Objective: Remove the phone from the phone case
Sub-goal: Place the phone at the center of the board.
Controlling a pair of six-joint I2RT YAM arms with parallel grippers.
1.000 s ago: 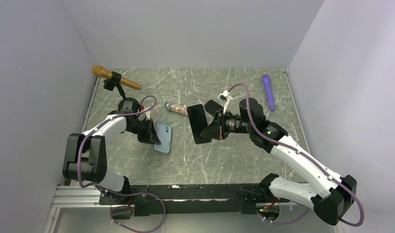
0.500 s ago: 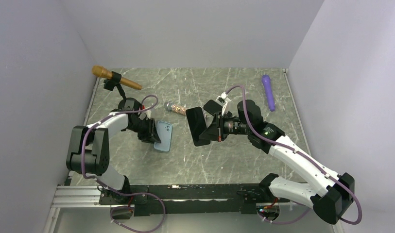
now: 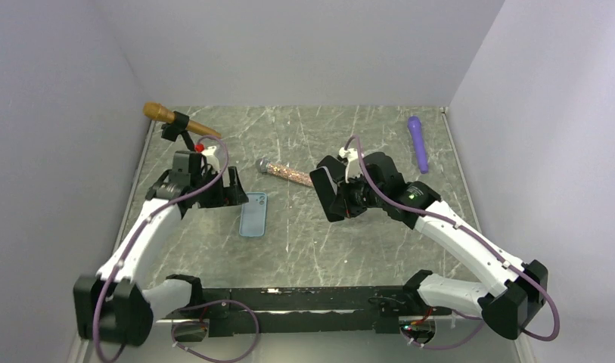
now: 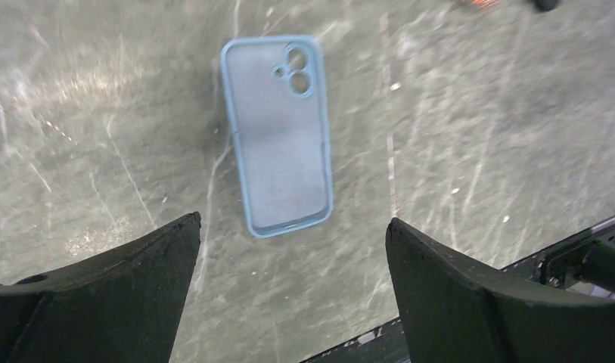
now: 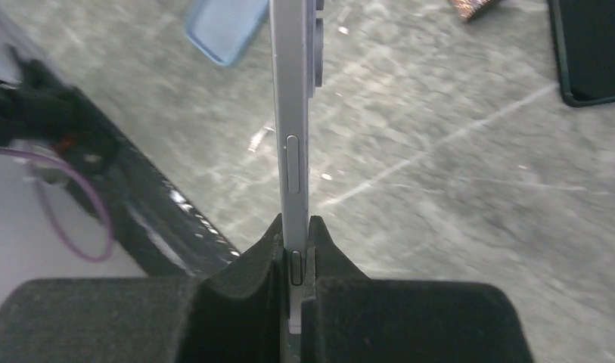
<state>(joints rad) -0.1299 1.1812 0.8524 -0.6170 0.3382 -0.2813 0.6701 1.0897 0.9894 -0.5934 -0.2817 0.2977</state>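
Observation:
The light blue phone case point(image 3: 253, 214) lies flat and empty on the table, inside up, with its camera cut-outs at the far end point(image 4: 277, 136). My left gripper point(image 3: 230, 198) hangs open just left of and above it; in the left wrist view the gripper point(image 4: 293, 221) has its black fingers point(image 4: 107, 295) spread wide over the case's near end, touching nothing. The right gripper point(image 3: 340, 198) is shut on the phone point(image 3: 327, 195), held off the table to the case's right. In the right wrist view the phone point(image 5: 291, 113) stands edge-on, its lower end pinched in that gripper point(image 5: 295, 227).
A gold microphone point(image 3: 179, 121) sits on a stand at the back left. A glittery tube point(image 3: 283, 170) lies mid-table. A purple stick point(image 3: 418, 142) is at the back right. A dark flat slab point(image 5: 591, 53) shows at the right wrist view's top right. The black base rail point(image 3: 289, 302) runs along the near edge.
My left gripper has opened, let go of the case and drawn back up and left; the case now lies alone. The right gripper has turned the phone and brought it slightly right.

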